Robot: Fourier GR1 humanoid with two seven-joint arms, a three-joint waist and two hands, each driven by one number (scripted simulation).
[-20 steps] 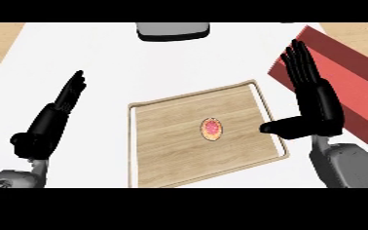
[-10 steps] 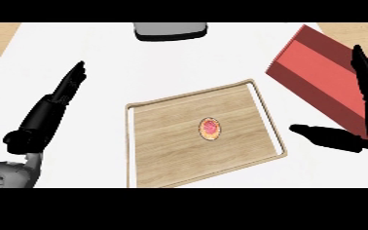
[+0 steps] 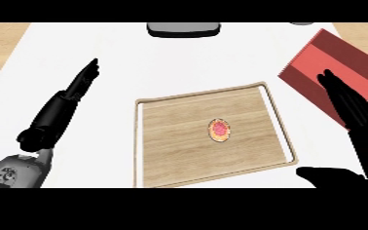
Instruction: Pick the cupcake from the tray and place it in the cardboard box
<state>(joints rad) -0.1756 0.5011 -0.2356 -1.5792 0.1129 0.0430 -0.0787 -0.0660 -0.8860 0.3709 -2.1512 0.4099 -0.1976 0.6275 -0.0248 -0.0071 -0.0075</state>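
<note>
— What's on the left?
— The left hand (image 3: pixel 72 93), fingers straight, over bare white worktop (image 3: pixel 179 63), apart from the tray (image 3: pixel 165 146).
— And the cupcake (image 3: pixel 220 129)?
— Mid-tray, untouched.
— Right side?
— The right hand (image 3: pixel 346 108), fingers together, overlaps the red box (image 3: pixel 316 66) at the edge.

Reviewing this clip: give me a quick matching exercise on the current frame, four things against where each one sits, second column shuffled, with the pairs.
Things:
1. cupcake
2. red box
3. left hand
4. grey object

Places:
A. at the counter's far edge, cut off by the view
B. right of the tray, partly behind the right hand
C. on the wooden tray, untouched
D. left of the tray, fingers straight, over the white counter

Pairs: 1-C, 2-B, 3-D, 4-A
</note>
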